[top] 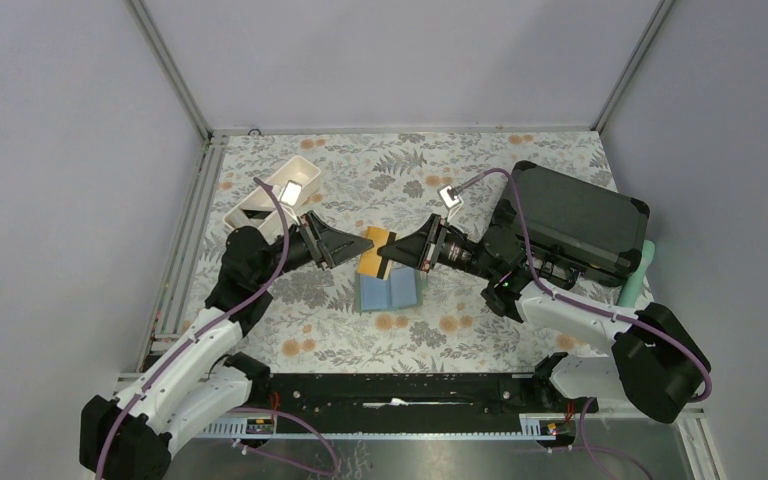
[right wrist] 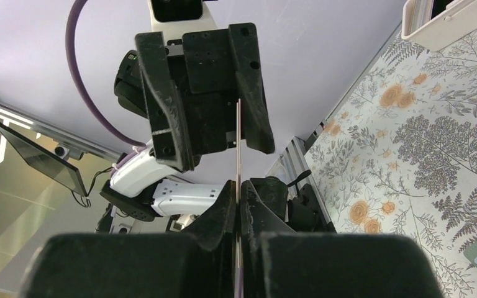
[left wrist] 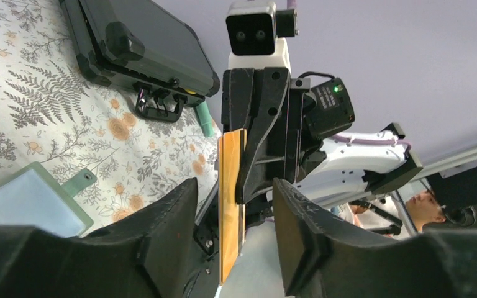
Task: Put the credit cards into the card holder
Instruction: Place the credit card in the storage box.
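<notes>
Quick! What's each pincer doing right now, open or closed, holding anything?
Left pincer: open, jaws apart on either side of the orange card.
Right pincer: closed, holding the orange card.

The top camera looked down from behind on the table; each wrist camera faced the other, close along its jaws; all shared the gold card.

The left wrist view's left edge cuts off part of the card holder.
</notes>
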`<state>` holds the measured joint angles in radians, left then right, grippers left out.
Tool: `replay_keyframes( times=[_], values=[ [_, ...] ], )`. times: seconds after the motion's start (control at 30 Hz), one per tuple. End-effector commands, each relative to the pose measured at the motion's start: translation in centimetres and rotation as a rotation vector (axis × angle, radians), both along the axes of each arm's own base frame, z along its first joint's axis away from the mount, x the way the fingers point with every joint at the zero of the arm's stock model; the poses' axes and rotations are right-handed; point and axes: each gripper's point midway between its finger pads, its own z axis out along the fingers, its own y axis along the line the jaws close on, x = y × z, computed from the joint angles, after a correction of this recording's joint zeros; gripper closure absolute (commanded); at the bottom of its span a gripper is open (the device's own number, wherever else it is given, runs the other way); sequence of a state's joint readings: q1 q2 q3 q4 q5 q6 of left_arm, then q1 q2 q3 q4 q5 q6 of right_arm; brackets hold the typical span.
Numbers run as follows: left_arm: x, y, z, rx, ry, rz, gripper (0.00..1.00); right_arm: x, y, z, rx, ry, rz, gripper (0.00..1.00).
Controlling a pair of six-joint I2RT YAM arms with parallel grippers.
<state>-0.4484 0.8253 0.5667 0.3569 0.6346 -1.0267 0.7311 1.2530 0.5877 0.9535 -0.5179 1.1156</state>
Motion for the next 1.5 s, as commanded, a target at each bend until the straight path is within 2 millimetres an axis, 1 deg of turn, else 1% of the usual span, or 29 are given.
replay_keyframes(
  times=[0.0,0.03,0.1,0.13,0.2,0.23,0.4,0.63,0.8,0.93,1.03,1.07,1.13,1.17,1.2,1.23,1.3,1.33,1.47],
  values=[
    [-1.4,-0.6,0.5,-0.002,-0.070,-0.093,0.43,-0.7,-0.3,1.9,0.024,-0.085,0.028,1.00],
    [-1.5,-0.7,0.3,0.001,-0.067,-0.106,0.40,-0.9,-0.3,1.9,0.020,-0.092,0.036,1.00],
    [-2.0,-0.9,0.1,0.008,-0.072,-0.140,0.40,-1.1,-0.2,1.8,0.005,-0.104,0.054,1.00],
    [-2.1,-0.9,0.0,0.013,-0.075,-0.150,0.44,-1.2,-0.2,1.7,-0.003,-0.109,0.059,1.00],
    [-2.3,-1.0,-0.2,0.018,-0.078,-0.165,0.56,-1.4,-0.2,1.5,-0.020,-0.119,0.071,1.00],
    [-2.4,-1.0,-0.2,0.019,-0.080,-0.168,0.60,-1.4,-0.2,1.4,-0.027,-0.119,0.073,1.00],
    [-2.5,-0.8,-0.1,0.026,-0.097,-0.157,0.75,-1.2,-0.7,0.7,-0.054,-0.101,0.067,1.00],
    [-2.5,-0.8,-0.2,0.022,-0.106,-0.157,0.76,-1.4,-1.1,0.7,-0.061,-0.107,0.091,1.00],
    [-2.4,-0.9,0.3,-0.004,-0.105,-0.164,0.90,-1.6,-1.2,0.0,-0.094,-0.105,0.117,1.00],
    [-2.6,-1.0,0.2,-0.007,-0.104,-0.182,1.00,-1.7,-1.2,0.0,-0.096,-0.106,0.124,1.00],
    [-2.8,-1.0,0.2,-0.007,-0.110,-0.190,1.00,-1.6,-1.3,-0.2,-0.102,-0.099,0.121,1.00],
    [-2.9,-1.0,0.2,-0.007,-0.112,-0.191,1.00,-1.5,-1.4,-0.3,-0.104,-0.096,0.117,0.99],
    [-2.9,-0.9,0.1,-0.009,-0.111,-0.182,1.00,-1.2,-1.6,-0.5,-0.106,-0.087,0.100,0.82],
    [-2.8,-0.8,0.0,-0.010,-0.109,-0.168,1.00,-1.1,-1.7,-0.6,-0.106,-0.085,0.091,0.68],
    [-2.7,-0.7,0.1,-0.014,-0.112,-0.153,1.00,-1.0,-1.8,-0.6,-0.105,-0.085,0.082,0.57],
    [-2.6,-0.5,0.1,-0.019,-0.117,-0.134,1.00,-0.9,-1.9,-0.6,-0.105,-0.084,0.075,0.52],
    [-2.5,-0.3,0.3,-0.023,-0.124,-0.114,1.00,-0.8,-2.1,-0.7,-0.105,-0.080,0.061,0.47],
    [-2.5,-0.3,0.2,-0.022,-0.123,-0.111,1.00,-0.7,-2.1,-0.7,-0.104,-0.078,0.054,0.46],
    [-2.1,-0.2,-0.1,-0.015,-0.110,-0.086,1.00,-0.5,-2.4,-0.5,-0.096,-0.076,0.025,0.46]
  ],
)
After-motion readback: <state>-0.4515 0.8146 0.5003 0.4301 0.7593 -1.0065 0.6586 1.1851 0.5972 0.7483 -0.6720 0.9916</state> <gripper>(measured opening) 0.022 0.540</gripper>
